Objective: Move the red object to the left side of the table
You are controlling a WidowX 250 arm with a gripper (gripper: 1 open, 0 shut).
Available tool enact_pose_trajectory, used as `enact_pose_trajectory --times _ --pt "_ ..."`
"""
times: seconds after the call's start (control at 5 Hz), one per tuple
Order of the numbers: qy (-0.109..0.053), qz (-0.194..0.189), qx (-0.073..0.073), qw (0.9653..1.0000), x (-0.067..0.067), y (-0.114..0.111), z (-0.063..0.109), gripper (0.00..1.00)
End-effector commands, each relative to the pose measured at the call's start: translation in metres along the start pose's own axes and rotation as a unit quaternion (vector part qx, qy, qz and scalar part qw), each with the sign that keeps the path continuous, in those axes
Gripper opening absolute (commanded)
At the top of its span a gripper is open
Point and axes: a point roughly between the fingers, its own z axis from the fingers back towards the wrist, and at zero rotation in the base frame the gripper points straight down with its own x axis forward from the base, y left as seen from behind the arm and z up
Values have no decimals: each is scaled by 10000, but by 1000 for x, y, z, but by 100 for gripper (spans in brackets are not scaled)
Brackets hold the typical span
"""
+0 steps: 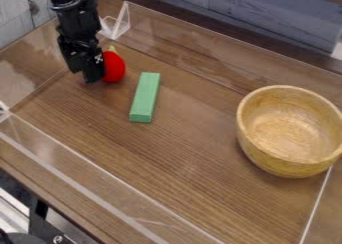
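Note:
The red object [115, 66], a small glossy red toy fruit, lies on the dark wood-grain table [201, 148] near its back left corner. My black gripper [87, 68] points down right beside it, on its left, with the fingers spread open. The fruit sits against the right finger, partly hidden by it, and I cannot tell whether they touch.
A green rectangular block [144, 96] lies just right of the fruit. A wooden bowl [290, 131] stands at the right side. Low clear acrylic walls [80, 178] edge the tabletop, and a clear stand [120, 23] sits behind the gripper.

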Motion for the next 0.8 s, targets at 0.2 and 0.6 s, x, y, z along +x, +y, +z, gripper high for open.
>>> enact_pose_trajectory --times 0.2,0.6 --pt "-220 144 49 9996 5 7 15 100" --pt "-237 254 -88 9994 6 7 13 100"
